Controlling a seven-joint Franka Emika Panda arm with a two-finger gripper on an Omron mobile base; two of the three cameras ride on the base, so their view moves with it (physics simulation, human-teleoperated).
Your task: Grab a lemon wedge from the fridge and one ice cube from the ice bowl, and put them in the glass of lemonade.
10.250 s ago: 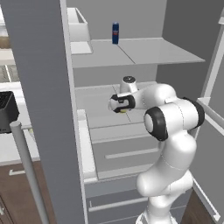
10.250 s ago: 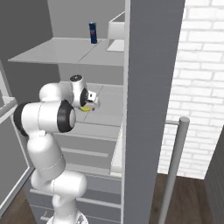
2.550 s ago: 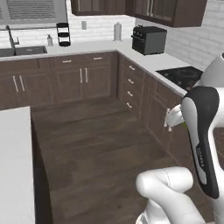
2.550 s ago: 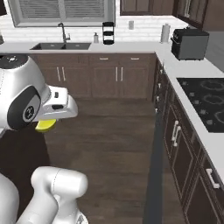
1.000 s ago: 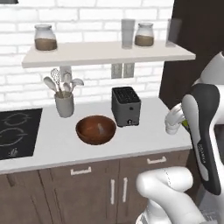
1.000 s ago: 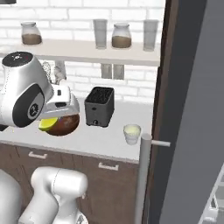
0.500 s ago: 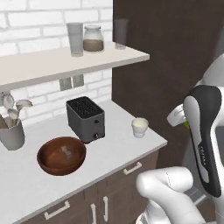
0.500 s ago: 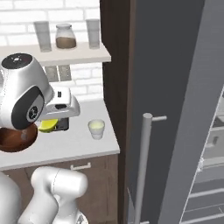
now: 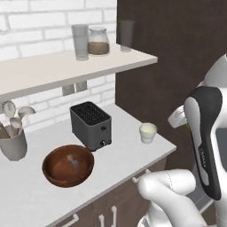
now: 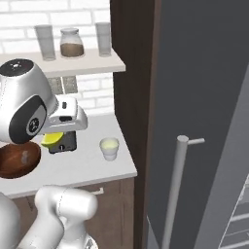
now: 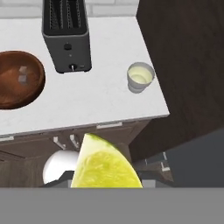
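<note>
White counter (image 9: 128, 146), fingers (image 10: 61, 138) clamped on lemon wedge (image 11: 105, 164), tip pointing toward toaster

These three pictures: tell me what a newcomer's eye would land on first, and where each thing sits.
The lemon wedge stands out first, bright yellow-green and large at the bottom of the hand view, held in the gripper short of the counter's edge. Next comes the glossy reddish-brown ice bowl on the white counter, left of the dark toaster. The glass of lemonade sits to the toaster's right, near the counter's end by the dark wall.
</note>
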